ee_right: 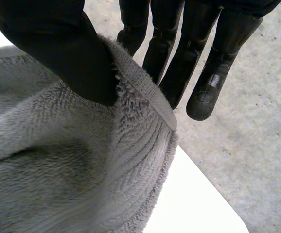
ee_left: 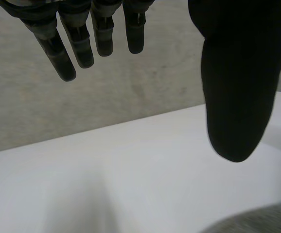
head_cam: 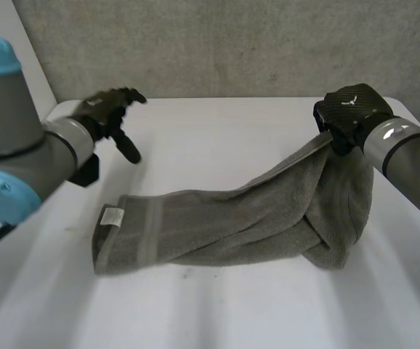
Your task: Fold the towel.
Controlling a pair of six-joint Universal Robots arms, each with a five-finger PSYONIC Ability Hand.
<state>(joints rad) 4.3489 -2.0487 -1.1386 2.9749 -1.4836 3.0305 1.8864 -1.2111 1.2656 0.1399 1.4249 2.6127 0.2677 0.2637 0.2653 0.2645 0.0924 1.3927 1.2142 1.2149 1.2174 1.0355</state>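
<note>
- A long grey terry towel [head_cam: 217, 222] lies bunched and twisted lengthwise across the middle of the flat white bench [head_cam: 217, 138].
- The towel's end on the left arm's side rests flat on the bench, with a small white label [head_cam: 111, 216] at its corner.
- Its other end rises off the bench to the black right hand [head_cam: 352, 109], which pinches the hemmed edge between thumb and fingers.
- Below that hand the cloth hangs in a loose fold down to the bench.
- In the right wrist view the thumb [ee_right: 58, 53] presses on the pile just beside the hem, and the fingers [ee_right: 203, 82] stand straight behind it.
- The black left hand [head_cam: 108, 113] hovers above the bench towards its far edge, well apart from the towel's flat end. Its fingers are straight and spread away from the thumb, holding nothing.
- A rough grey concrete wall [head_cam: 232, 43] stands just behind the bench's far edge.
</note>
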